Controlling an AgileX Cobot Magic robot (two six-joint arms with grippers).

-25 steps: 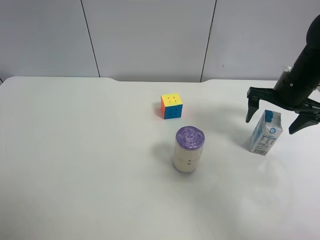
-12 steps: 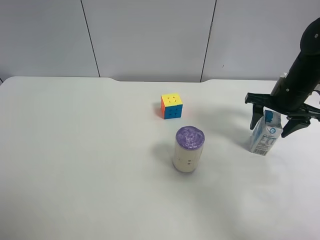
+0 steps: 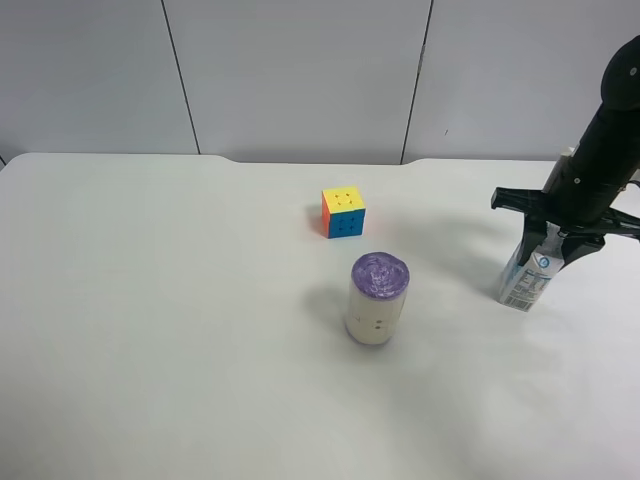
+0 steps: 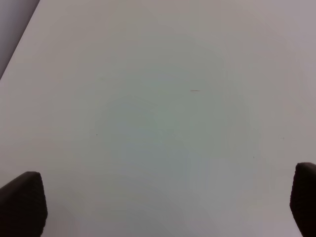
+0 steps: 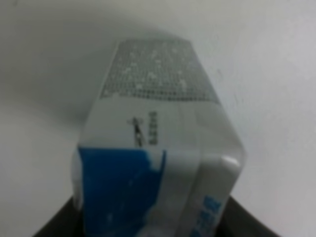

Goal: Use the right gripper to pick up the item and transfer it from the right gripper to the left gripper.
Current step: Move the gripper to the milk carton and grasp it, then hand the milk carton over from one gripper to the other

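Observation:
The white-and-blue drink carton (image 3: 524, 286) stands on the table at the exterior high view's right. My right gripper (image 3: 545, 256) comes down over its top, with a black finger against each side of the upper part, shut on it. In the right wrist view the carton (image 5: 158, 148) fills the frame, with dark finger parts at both lower corners. My left gripper (image 4: 163, 207) is open and empty over bare white table. Only its two black fingertips (image 4: 22, 202) show, and it is outside the exterior high view.
A purple-topped cream cylinder (image 3: 377, 299) stands upright near the table's middle. A multicoloured puzzle cube (image 3: 343, 212) sits behind it. The white table (image 3: 150, 300) ends at a grey panelled wall at the back.
The right gripper's fingers were spread wide above the carton. They have come down and closed in against the carton's sides. The carton has not moved.

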